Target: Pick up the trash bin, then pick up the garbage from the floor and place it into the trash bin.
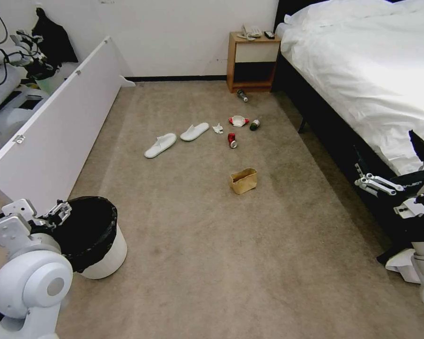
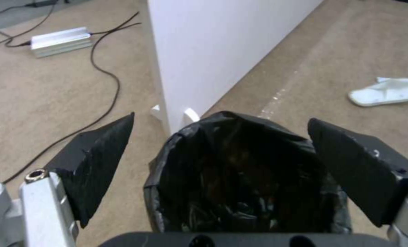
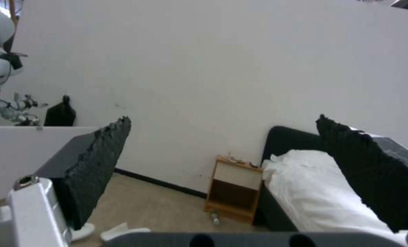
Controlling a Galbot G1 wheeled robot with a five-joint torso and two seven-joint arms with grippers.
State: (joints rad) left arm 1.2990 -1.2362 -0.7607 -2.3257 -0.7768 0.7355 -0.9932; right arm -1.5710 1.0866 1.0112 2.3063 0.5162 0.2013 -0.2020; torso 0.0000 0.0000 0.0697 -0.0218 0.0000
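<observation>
While the bin stands on the carpet beside the white panel, the left gripper hovers just above its rim, pads spread wide to either side of the opening. A good pick, I judge, means closing on one wall of the rim and catching plastic, not only the loose black liner — otherwise the bag may slip. Inside, the bin looks dark; I cannot tell whether it holds anything. Litter lies well apart up the floor: paper bag, can, slippers. The right gripper waits near the bed, jaws spread, empty.
</observation>
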